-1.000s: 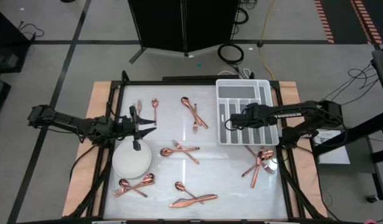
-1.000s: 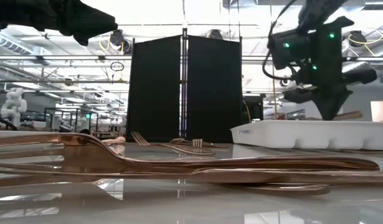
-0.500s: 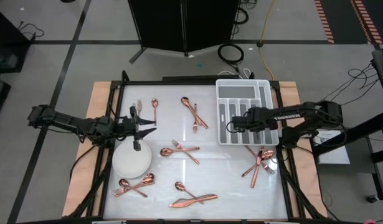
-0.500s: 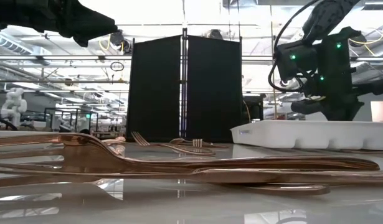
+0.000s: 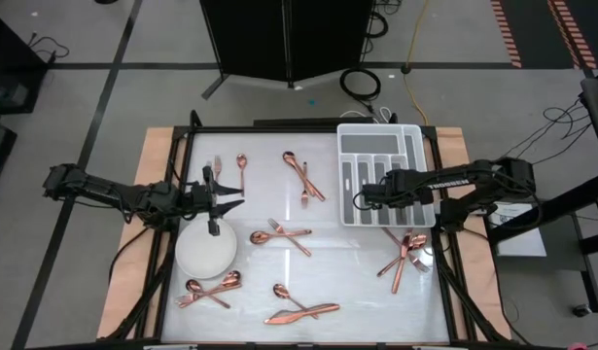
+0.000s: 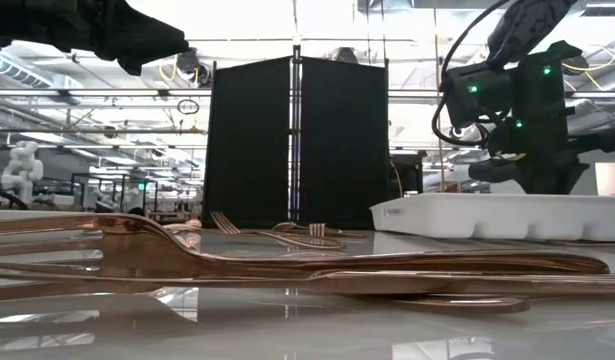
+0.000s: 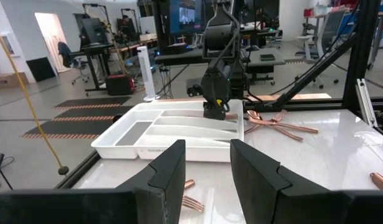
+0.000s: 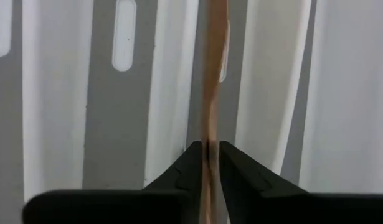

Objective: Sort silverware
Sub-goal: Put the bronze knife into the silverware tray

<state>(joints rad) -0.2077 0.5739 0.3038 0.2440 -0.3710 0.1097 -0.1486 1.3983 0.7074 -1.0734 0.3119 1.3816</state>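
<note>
White table, scattered silverware, plate

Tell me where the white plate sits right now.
In the high view the white plate sits at the table's left side, just below the left hand, with crossed copper spoons and a fork next below it.

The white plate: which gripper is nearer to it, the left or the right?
Left. The left gripper hovers at the plate's far edge; the right gripper is over the tray, across the table.
</note>
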